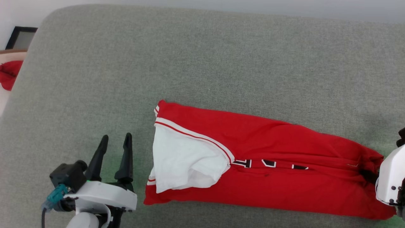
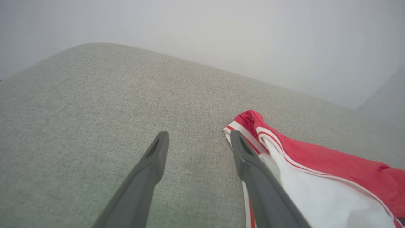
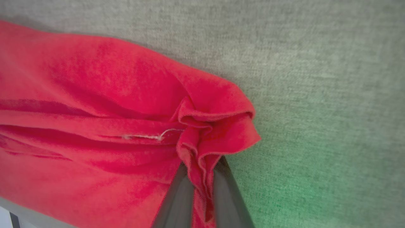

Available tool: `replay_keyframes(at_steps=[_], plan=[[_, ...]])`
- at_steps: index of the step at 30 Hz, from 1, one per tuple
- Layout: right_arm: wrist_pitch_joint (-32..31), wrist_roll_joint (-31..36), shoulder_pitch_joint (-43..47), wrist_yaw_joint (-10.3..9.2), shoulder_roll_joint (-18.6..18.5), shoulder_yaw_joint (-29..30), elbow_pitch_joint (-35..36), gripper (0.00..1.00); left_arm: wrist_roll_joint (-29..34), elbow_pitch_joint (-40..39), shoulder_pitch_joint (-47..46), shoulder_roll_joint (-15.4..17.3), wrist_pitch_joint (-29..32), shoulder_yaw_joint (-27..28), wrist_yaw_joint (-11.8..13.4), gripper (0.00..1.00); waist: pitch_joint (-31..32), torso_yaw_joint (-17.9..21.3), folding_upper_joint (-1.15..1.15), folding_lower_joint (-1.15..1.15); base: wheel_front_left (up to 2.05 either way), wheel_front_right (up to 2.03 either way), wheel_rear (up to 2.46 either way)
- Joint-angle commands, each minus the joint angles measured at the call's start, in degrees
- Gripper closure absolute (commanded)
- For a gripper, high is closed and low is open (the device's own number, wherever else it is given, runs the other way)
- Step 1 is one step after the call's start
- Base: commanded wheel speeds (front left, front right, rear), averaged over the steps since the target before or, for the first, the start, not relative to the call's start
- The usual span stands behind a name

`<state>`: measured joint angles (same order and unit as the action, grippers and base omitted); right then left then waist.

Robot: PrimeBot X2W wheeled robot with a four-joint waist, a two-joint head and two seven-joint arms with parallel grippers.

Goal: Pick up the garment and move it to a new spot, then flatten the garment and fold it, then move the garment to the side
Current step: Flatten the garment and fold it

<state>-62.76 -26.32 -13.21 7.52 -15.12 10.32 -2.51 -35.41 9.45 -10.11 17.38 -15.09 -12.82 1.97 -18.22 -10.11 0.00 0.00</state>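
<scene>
From my station, the garment (image 1: 269,164) looks well into the folding stage. It lies stretched out as a long narrow band with the grey cushion (image 1: 202,63) under it. Its long edges are turned in, so only the tops of the black print show along the middle crease. One white sleeve (image 1: 186,161) is laid flat on top at the band's left end. I take that to mean the pick-up, the move to a new spot and the flattening are done, and the lengthwise folds are in.

My right claw (image 3: 202,163) is at the band's right end, pinched shut on a bunched wad of the red hem. The cloth is ruffled up between the two fingers in the right wrist view. My left claw (image 1: 116,136) stands with its fingers spread wide and nothing in them, just beside the sleeve end. In the head view there is bare cushion between it and the cloth. In the left wrist view one finger (image 2: 253,171) overlaps the striped trim, and I cannot tell if it touches.

What I judge is left: carry the hem end over toward the sleeve end to shorten the band, perhaps once more, then shift the folded garment aside. The hem grip looks bunched, so that fold may land uneven.
</scene>
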Motion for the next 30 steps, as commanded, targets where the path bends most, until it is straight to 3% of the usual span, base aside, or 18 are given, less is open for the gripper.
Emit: replay_keyframes(at_steps=[1, 8, 24, 30], plan=[[-1.2, 0.4, 3.0, -0.07, 2.0, -1.3, -3.9, 1.00, 0.7, 0.2, 0.7, -0.4, 0.0, 0.6, -0.4, 0.00, 0.2, 0.2, 0.00, 0.00, 0.00, 0.00, 0.00], [-0.3, 0.5, 1.2, -0.07, 1.0, -0.2, -3.8, 1.00, 2.1, 0.9, 1.9, -1.2, 0.0, 2.3, -1.5, 0.00, 1.6, 1.1, 0.00, 0.00, 0.00, 0.00, 0.00], [0.3, 2.5, -2.6, -0.07, -6.9, 5.2, -7.2, 1.00, 3.3, 1.2, 5.8, -1.2, 0.0, 4.7, -2.7, 0.00, 6.2, 4.1, 0.00, 0.00, 0.00, 0.00, 0.00], [-0.9, 0.9, -3.5, -0.07, -6.1, 4.3, -6.8, 1.00, 2.7, 1.5, 7.0, -1.0, 0.0, 4.9, -2.6, 0.00, 7.8, 5.5, 0.00, 0.00, 0.00, 0.00, 0.00]])
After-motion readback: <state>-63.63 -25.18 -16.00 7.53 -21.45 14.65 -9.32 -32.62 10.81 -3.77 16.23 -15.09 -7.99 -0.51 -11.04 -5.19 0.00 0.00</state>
